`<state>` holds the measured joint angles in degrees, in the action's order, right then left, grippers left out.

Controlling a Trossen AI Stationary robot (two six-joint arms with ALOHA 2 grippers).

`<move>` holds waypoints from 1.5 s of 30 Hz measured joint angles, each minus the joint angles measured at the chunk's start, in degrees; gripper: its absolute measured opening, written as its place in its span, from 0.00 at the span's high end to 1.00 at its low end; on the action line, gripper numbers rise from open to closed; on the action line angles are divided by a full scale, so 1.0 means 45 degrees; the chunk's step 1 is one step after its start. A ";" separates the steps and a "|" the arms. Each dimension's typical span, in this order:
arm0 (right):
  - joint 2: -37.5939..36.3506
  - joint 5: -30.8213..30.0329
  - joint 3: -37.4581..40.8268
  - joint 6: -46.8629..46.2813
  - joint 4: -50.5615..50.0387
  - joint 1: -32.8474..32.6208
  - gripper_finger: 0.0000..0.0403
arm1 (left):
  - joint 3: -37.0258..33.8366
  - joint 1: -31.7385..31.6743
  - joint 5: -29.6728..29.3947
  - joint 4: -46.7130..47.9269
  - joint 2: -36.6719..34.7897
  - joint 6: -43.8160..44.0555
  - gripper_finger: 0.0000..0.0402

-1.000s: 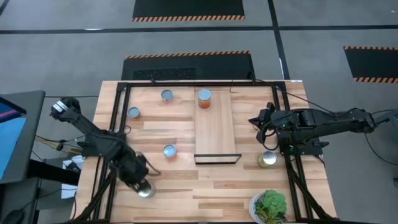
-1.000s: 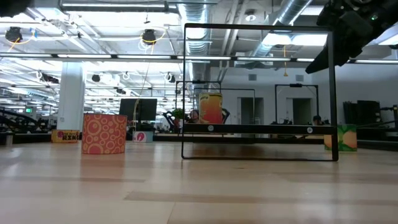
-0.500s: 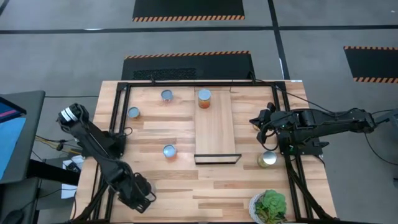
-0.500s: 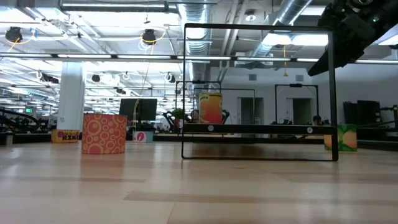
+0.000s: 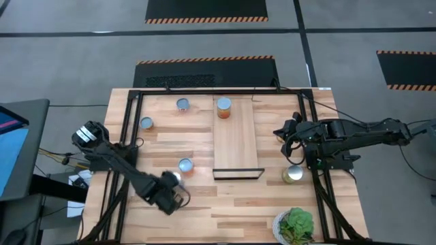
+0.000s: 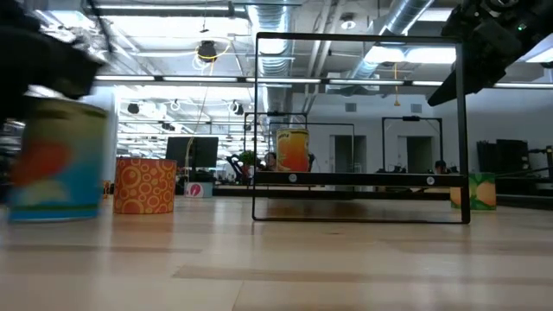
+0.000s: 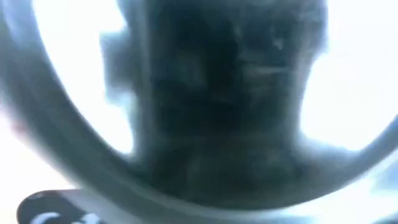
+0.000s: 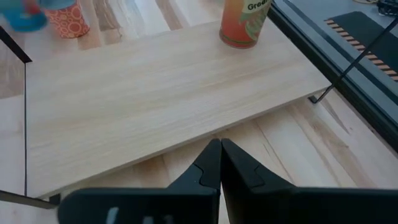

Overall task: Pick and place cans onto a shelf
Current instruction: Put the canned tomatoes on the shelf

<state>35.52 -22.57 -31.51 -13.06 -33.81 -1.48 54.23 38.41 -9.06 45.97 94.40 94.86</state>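
One orange can is stood at the shelf's far end; the rest remain off it. Left of the shelf, a blue can is carried by the left gripper, past another can. Right of the shelf, the right gripper waits closed and empty, a can and plant nearby.

Behind the desk we see a big hall with ceiling lamps, silver pipes and a white column. Grey floor carries black striped mats.
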 joint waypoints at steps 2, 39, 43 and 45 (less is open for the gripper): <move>-0.0002 0.0000 -0.0003 -0.0005 0.0026 -0.0005 0.93 | -0.0003 -0.0580 -0.1024 0.0558 -0.0098 -0.0611 0.81; 0.0031 0.0044 -0.0005 0.0005 -0.0051 -0.0005 0.93 | 0.4003 -0.4631 -0.1456 0.3857 -0.1551 -1.1232 0.68; 0.0031 0.0044 -0.0005 0.0018 -0.0052 -0.0005 0.93 | 0.3997 -0.4758 -0.1249 0.3648 -0.1347 -1.1032 0.66; 0.0026 0.0044 -0.0005 0.0046 -0.0054 -0.0005 0.93 | 0.4008 -0.4764 -0.1259 0.3593 -0.1112 -1.0924 0.66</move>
<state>35.64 -22.37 -31.53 -12.85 -34.05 -1.50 72.27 16.97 -14.72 62.14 89.39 45.70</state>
